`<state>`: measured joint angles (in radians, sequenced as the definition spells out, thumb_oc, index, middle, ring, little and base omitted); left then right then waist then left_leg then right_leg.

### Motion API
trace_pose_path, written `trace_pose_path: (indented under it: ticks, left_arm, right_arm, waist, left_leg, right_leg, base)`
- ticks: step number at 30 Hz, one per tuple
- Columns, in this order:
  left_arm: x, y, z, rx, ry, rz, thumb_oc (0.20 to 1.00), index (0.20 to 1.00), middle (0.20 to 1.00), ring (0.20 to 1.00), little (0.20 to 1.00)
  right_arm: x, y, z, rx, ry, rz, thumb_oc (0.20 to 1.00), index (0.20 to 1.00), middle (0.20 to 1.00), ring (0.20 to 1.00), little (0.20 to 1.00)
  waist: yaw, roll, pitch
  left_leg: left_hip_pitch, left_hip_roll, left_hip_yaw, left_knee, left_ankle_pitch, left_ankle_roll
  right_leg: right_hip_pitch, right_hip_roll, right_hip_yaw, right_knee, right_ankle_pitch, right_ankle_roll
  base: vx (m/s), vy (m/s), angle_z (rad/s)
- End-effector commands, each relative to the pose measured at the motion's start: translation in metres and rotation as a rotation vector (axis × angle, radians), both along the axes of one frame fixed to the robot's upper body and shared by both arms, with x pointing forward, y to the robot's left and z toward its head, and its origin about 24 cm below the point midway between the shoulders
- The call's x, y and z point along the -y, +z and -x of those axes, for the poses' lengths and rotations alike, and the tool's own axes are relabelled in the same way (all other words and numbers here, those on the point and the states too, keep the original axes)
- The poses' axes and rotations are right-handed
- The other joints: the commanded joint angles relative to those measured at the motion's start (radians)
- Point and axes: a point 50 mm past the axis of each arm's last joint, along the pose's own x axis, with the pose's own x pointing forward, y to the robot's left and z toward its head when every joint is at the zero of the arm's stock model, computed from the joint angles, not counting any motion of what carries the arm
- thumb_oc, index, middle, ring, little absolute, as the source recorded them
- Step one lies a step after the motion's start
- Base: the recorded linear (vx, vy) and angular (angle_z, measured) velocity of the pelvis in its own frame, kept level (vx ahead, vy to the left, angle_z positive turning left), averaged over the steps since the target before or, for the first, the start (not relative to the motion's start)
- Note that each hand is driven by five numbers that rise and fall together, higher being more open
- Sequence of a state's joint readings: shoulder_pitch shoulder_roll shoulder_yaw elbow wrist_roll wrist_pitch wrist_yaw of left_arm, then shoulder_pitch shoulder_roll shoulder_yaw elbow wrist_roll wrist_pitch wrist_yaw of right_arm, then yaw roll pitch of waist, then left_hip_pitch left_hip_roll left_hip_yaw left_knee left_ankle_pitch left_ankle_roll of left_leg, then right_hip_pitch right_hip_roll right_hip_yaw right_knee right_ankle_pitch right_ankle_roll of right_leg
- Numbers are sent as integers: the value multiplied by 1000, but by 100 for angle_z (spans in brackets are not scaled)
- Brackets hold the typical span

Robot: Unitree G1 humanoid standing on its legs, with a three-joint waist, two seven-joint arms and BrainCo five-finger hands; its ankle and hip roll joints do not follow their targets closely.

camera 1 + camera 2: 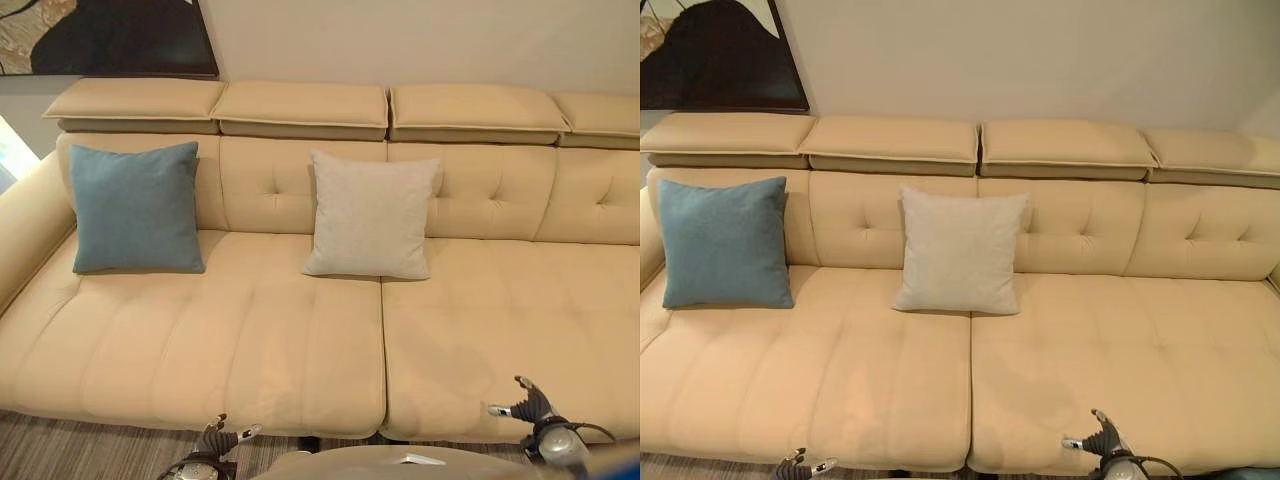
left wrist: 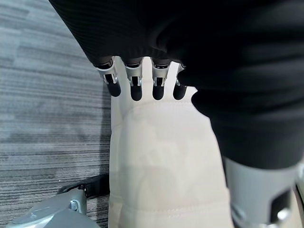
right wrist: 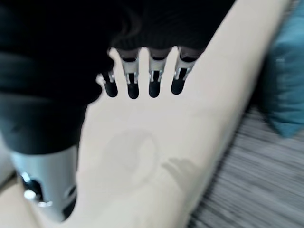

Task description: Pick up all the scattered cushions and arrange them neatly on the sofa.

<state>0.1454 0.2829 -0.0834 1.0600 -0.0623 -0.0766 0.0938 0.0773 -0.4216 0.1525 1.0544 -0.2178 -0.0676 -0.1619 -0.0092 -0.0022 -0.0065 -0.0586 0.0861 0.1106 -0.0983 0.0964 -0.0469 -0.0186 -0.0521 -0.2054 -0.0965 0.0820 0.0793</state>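
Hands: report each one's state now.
Left hand: open, empty, above the sofa edge.
Right hand: open, empty.

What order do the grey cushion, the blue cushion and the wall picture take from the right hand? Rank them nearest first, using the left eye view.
Measured from the right hand, low at the sofa's front edge:
1. Grey cushion, upright against the backrest near the middle.
2. Blue cushion, upright at the sofa's left end.
3. Wall picture, above the left end, behind the sofa.

A dark framed picture (image 1: 110,35) hangs on the pale wall (image 1: 420,40); grey striped carpet (image 2: 47,118) covers the floor
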Motion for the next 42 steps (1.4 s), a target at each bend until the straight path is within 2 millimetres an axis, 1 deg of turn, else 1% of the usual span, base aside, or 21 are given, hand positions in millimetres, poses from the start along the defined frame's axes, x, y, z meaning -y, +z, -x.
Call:
trace_pose_path:
  ticks: [1,3,4,5,7,9,11,13,19,22,24,25,26,29,31,32,33,37,40,41,42]
  left_arm:
    - [-8,13,-42,98,-74,-73,1000,1000,1000,1000,1000]
    - [-5,12,-46,88,-100,-75,1000,1000,1000,1000,1000]
    - [-2,10,-46,68,-113,-68,1000,1000,1000,1000,1000]
    - [-2,10,-46,68,-113,-68,1000,1000,1000,1000,1000]
    - [4,7,-46,46,-163,-65,1000,1000,1000,1000,1000]
    - [8,5,-45,34,-172,-56,1000,1000,1000,1000,1000]
    - [14,4,-46,43,-151,-32,1000,1000,1000,1000,1000]
    - [17,3,-48,43,-160,-22,1000,1000,1000,1000,1000]
    - [21,5,-59,53,-192,-27,1000,1000,1000,1000,1000]
    - [20,6,-63,55,-195,-41,1000,1000,1000,1000,1000]
    - [16,6,-61,41,-194,-58,1000,1000,1000,1000,1000]
    - [13,7,-62,41,-198,-70,1000,1000,1000,1000,1000]
    - [9,7,-61,32,-198,-79,1000,1000,1000,1000,1000]
    - [5,7,-55,17,-181,-79,1000,1000,1000,1000,1000]
    - [4,5,-50,5,-168,-74,1000,1000,1000,1000,1000]
    - [3,5,-48,3,-156,-71,1000,1000,1000,1000,1000]
    - [4,4,-47,2,-157,-69,1000,1000,1000,1000,1000]
    - [8,7,-57,34,-164,-66,1000,1000,1000,1000,1000]
    - [20,10,-73,77,-211,-52,1000,1000,1000,1000,1000]
    - [28,12,-82,106,-230,-36,1000,1000,1000,1000,1000]
    - [34,13,-85,119,-244,-24,1000,1000,1000,1000,1000]
  right_arm:
    - [-2,11,-33,112,1,-4,1000,1000,1000,1000,1000]
    - [-2,8,-31,86,-5,2,1000,1000,1000,1000,1000]
    - [-2,7,-31,69,-4,5,1000,1000,1000,1000,1000]
    - [-2,7,-31,70,-4,5,1000,1000,1000,1000,1000]
    - [-1,7,-34,54,21,22,1000,1000,1000,1000,1000]
    - [-1,7,-35,38,34,26,1000,1000,1000,1000,1000]
    - [-1,7,-39,35,30,24,1000,1000,1000,1000,1000]
    - [0,6,-37,18,34,33,1000,1000,1000,1000,1000]
    - [-6,2,-37,-5,15,27,1000,1000,1000,1000,1000]
    - [-12,1,-40,11,-4,15,1000,1000,1000,1000,1000]
    - [-16,0,-41,3,4,11,1000,1000,1000,1000,1000]
    - [-18,0,-44,7,10,10,1000,1000,1000,1000,1000]
    - [-19,-2,-40,-7,9,5,1000,1000,1000,1000,1000]
    - [-18,-6,-29,-34,-7,2,1000,1000,1000,1000,1000]
    - [-18,-8,-24,-52,-7,1,1000,1000,1000,1000,1000]
    - [-19,-9,-23,-57,-9,-3,1000,1000,1000,1000,1000]
    - [-20,-9,-23,-57,-10,-4,1000,1000,1000,1000,1000]
    - [-22,-7,-31,-15,-26,-14,1000,1000,1000,1000,1000]
    - [-20,-6,-28,1,-71,-22,1000,1000,1000,1000,1000]
    - [-17,-8,-22,-15,-97,-18,1000,1000,1000,1000,1000]
    - [-16,-9,-18,-31,-105,-12,1000,1000,1000,1000,1000]
  waist:
    - [-8,-24,76]
    - [-8,-29,94]
    - [-6,-38,106]
    - [-6,-37,107]
    - [-7,-48,113]
    - [-10,-52,109]
    - [-14,-46,102]
    - [-22,-37,94]
    - [-42,-41,95]
    - [-34,-52,112]
    - [-27,-53,132]
    - [-19,-53,145]
    - [-6,-47,156]
    - [16,-36,151]
    - [32,-33,139]
    - [55,-44,123]
    - [62,-52,122]
    - [55,-67,123]
    - [31,-63,147]
    - [27,-61,167]
    - [28,-59,174]
  left_leg:
    - [37,17,17,41,-33,-55]
    - [-2,20,3,117,-42,-57]
    - [-23,3,-23,192,-91,-53]
    - [-25,3,-24,197,-94,-53]
    - [-26,-33,-64,263,-160,-43]
    - [-11,-63,-115,294,-205,-32]
    - [11,-86,-171,302,-234,-27]
    - [35,-97,-192,258,-252,-17]
    - [58,-122,-177,169,-242,13]
    - [45,-144,-164,142,-227,31]
    - [39,-145,-145,134,-216,39]
    - [30,-142,-133,135,-208,46]
    - [11,-137,-113,136,-191,57]
    - [2,-125,-86,125,-171,72]
    - [-9,-118,-65,125,-165,76]
    - [-36,-114,-28,137,-158,71]
    - [-39,-115,-15,143,-158,68]
    - [-70,-98,2,183,-153,48]
    - [-111,-72,-4,256,-143,15]
    - [-139,-69,-26,299,-137,1]
    - [-145,-83,-78,313,-146,-4]
  right_leg:
    - [64,-3,-7,22,-122,32]
    - [65,-6,-7,21,-123,25]
    - [51,-17,0,32,-115,19]
    - [51,-17,0,32,-115,19]
    - [31,-32,13,45,-101,19]
    - [5,-35,33,54,-88,19]
    - [-19,-26,61,66,-80,18]
    - [-37,-22,75,74,-73,23]
    - [-118,-51,106,92,-3,59]
    - [-167,-68,114,94,33,85]
    - [-202,-79,105,121,47,101]
    - [-212,-83,89,150,33,105]
    - [-204,-91,40,217,-11,91]
    - [-162,-87,-6,327,-82,67]
    - [-125,-91,-31,349,-119,56]
    - [-51,-101,-58,300,-134,65]
    - [-39,-99,-56,277,-133,62]
    - [-19,-64,-9,165,-131,58]
    - [3,-41,-4,101,-125,37]
    - [1,-39,2,90,-116,26]
    - [-5,-36,10,79,-104,24]
  base:
    - [-78,-47,7]
    - [-168,-63,8]
    - [-154,-36,11]
    - [-139,-11,1]
    - [-118,26,-17]
    - [-114,49,-28]
    - [-67,91,-53]
    - [-45,121,-27]
    - [-103,163,-20]
    - [-190,165,-47]
    - [-197,107,-69]
    - [-288,111,-86]
    - [-295,121,-62]
    - [-182,74,-71]
    - [-156,-20,-55]
    - [-151,-70,-69]
    - [-151,-117,-77]
    - [-77,-144,-67]
    - [-169,-159,7]
    - [-244,-87,-14]
    - [-244,-54,-27]
